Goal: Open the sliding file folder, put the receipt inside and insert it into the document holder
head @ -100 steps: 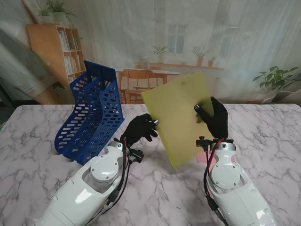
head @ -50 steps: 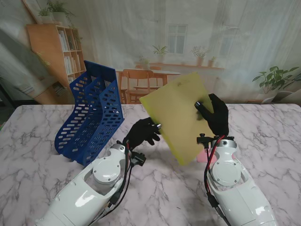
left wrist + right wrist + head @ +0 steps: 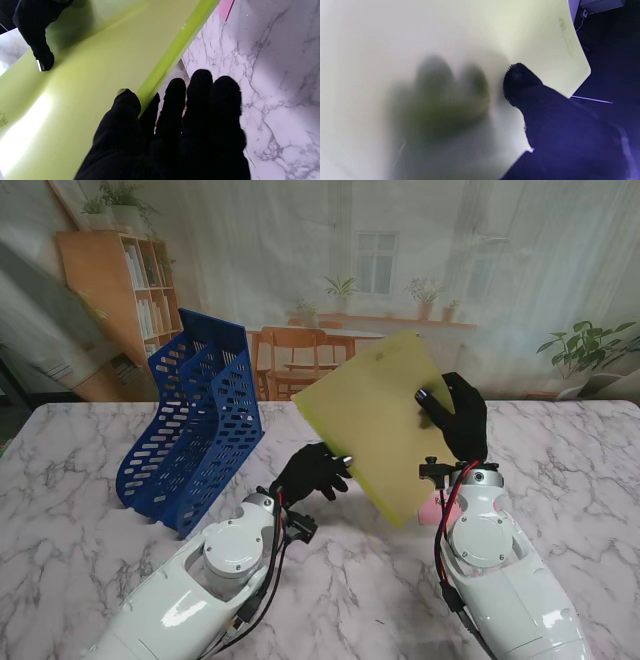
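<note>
over on the left the blue holder [image 3: 196, 420] stands on the marble table [image 3: 70, 470], its slots facing up and toward the middle, nothing in them that i can see. next along, the left hand [image 3: 312, 473] is up off the table at the folder's near left edge; the wrist view shows its thumb [image 3: 126, 105] pressed on the yellow-green face right beside the spine rail, with the other fingers bunched under that edge, so it looks pinched on the folder. centre stage, the folder [image 3: 380, 420] hangs in the air between the hands, tilted like a diamond, one corner high, one low near the right wrist. on its right side the right hand [image 3: 455, 418] is closed on it, thumb on the front face, fingers showing as dark shadows through the plastic in its wrist view. just past the folder's low corner a pink slip, likely the receipt [image 3: 432, 510], lies on the table near the right forearm, so it isn't inside. my read: this is the opening step, both hands braced on the folder and the slide rail not visibly off. the next move calls for one hand to anchor the sheet while the other draws the rail along the edge without buckling the thin plastic.
</note>
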